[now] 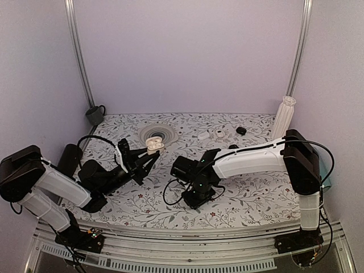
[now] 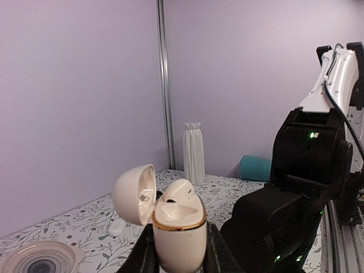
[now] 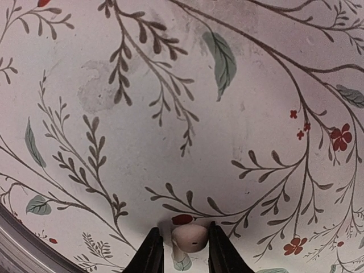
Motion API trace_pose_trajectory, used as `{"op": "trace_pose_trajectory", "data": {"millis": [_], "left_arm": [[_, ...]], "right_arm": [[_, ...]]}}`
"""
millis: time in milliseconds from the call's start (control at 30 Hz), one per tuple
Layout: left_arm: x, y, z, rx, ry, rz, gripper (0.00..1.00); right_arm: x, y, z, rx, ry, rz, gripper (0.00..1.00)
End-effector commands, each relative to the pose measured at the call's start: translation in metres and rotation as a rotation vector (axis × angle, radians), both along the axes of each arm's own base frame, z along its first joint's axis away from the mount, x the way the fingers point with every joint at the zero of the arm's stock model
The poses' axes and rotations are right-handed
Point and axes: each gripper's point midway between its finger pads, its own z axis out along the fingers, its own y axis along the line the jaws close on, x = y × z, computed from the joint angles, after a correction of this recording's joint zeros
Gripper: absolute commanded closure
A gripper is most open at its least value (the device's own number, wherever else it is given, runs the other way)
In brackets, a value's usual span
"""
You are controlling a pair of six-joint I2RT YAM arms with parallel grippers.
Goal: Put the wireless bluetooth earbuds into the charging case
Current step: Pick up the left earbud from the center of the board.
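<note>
The case (image 2: 179, 233) is held upright, clamped in the left gripper (image 2: 181, 259); it is raised above the table (image 1: 250, 187), left of centre and just near of the plate (image 1: 158, 134); its lid (image 2: 135, 193) is swung open to the left in the left wrist view; a bud (image 2: 179, 193) is seated in one well, its rounded top standing above the rim. The right gripper (image 3: 186, 256) is pointed down at the floral cloth near the middle of the table, to the right of the case and nearer; the second bud (image 3: 190, 238) is between its open fingers, not yet gripped; whether that bud touches the cloth cannot be told. Along the far edge, right of the plate, two small white pieces (image 1: 203, 135) (image 1: 219, 133) are laid side by side; a black piece (image 1: 241, 131) is set just right of them; a white vase (image 1: 282, 116) is stood upright at the far right; a dark mug (image 1: 95, 115) is placed in the far left corner. A teal roll (image 2: 255, 168) is seen beside the vase in the left wrist view, partly hidden by the right arm (image 2: 307, 170).
</note>
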Motion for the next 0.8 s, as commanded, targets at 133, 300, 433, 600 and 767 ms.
{"op": "trace_pose_trajectory", "data": {"millis": [133,300,433,600,767], "left_arm": [[-0.003,0.008,0.016,-0.044,-0.052,0.012,1.0],[-0.002,0.008,0.015,-0.042,-0.049,0.012,1.0],[-0.002,0.008,0.014,-0.039,-0.049,0.016,1.0],[-0.001,0.008,0.013,-0.037,-0.045,0.02,1.0],[0.001,0.009,0.01,-0.035,-0.035,0.03,1.0]], "right_arm": [[-0.002,0.002,-0.013,-0.023,0.008,0.028,0.75],[-0.004,0.003,-0.016,-0.02,0.02,0.034,0.79],[-0.005,0.005,-0.014,-0.005,0.02,0.029,0.8],[-0.002,0.009,-0.008,0.038,0.012,0.015,0.8],[0.005,0.009,0.003,0.093,-0.001,-0.014,0.8]]}}
